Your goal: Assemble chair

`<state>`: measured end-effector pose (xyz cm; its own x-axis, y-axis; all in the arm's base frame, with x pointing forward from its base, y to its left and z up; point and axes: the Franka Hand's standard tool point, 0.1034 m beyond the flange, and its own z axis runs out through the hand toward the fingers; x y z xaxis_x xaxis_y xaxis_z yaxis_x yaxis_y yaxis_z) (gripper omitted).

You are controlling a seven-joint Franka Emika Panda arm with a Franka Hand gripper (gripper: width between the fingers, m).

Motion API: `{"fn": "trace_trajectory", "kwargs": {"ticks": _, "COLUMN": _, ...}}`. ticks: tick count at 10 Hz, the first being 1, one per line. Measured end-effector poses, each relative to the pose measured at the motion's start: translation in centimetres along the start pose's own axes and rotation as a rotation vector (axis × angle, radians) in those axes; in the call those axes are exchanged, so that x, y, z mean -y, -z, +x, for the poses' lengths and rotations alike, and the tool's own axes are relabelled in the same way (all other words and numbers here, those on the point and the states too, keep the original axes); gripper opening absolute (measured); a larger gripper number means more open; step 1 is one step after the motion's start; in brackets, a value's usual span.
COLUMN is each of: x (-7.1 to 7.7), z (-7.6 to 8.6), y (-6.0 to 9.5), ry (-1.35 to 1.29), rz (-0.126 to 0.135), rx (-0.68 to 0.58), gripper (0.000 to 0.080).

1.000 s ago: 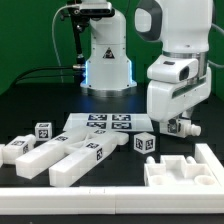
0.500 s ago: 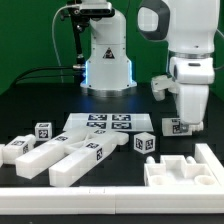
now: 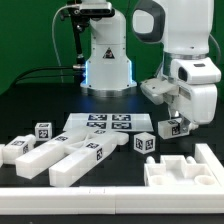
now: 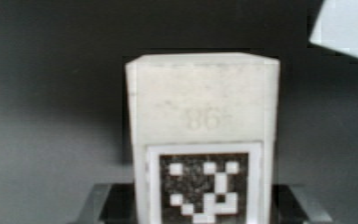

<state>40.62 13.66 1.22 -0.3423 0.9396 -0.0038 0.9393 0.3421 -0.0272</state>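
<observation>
My gripper [image 3: 170, 124] is shut on a small white chair part with a black-and-white tag [image 3: 167, 129] and holds it above the black table at the exterior view's right. In the wrist view the same white block [image 4: 201, 100] fills the middle, tag [image 4: 208, 183] facing the camera, with a dark finger [image 4: 115, 203] at each side of its base. Several loose white chair bars and pegs [image 3: 70, 157] lie at the front left. A chunky notched white chair slab [image 3: 180, 171] lies at the front right, below the gripper.
The marker board [image 3: 100, 123] lies flat mid-table. A lone small tagged cube [image 3: 144, 143] stands just right of it. Another tagged block [image 3: 43, 131] sits at the left. The robot base [image 3: 107, 62] stands at the back. A white rail [image 3: 90, 195] runs along the front edge.
The wrist has turned and the gripper, still holding the tagged part, has stayed in about the same place. The parts on the table have not moved.
</observation>
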Motion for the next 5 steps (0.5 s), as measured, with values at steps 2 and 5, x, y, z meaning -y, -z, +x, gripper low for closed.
{"fn": "trace_trajectory", "kwargs": {"ticks": 2, "x": 0.38, "z": 0.53, "y": -0.02, "ry": 0.331, "rz": 0.004, "rx": 0.022, "gripper": 0.0284}}
{"fn": "trace_trajectory", "kwargs": {"ticks": 5, "x": 0.41, "z": 0.02, "y": -0.04, "ry": 0.502, "rz": 0.004, "rx": 0.034, "gripper": 0.0284}}
